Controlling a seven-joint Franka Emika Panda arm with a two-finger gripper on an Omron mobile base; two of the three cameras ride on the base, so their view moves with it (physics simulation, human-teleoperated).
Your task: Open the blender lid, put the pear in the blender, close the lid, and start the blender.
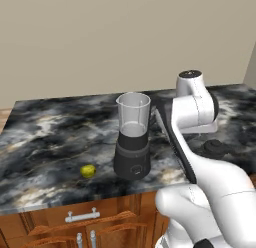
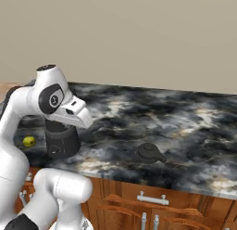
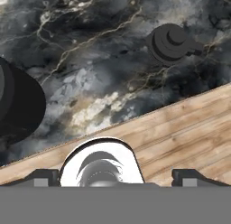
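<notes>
The blender (image 1: pixel 132 142) stands near the counter's front edge, and its clear jar is open at the top with no cap on it. In the right base view its dark base (image 2: pixel 62 142) shows below my hand, which hides the jar. The blender lid (image 1: pixel 214 147) (image 2: pixel 149 152) lies on the counter to the blender's right, knob up. The pear (image 1: pixel 88 170) (image 2: pixel 29 141) rests on the counter left of the blender. My gripper (image 3: pixel 116 177) hovers above the counter's front edge between blender and lid, open and holding nothing. In the hand view the lid (image 3: pixel 171 43) sits at the upper right.
The dark marble counter (image 1: pixel 55 132) runs wide to both sides, with a beige wall behind. Wooden cabinet fronts with metal handles (image 2: pixel 150 198) sit below the front edge. My own arm (image 1: pixel 200 167) rises between the blender and the lid.
</notes>
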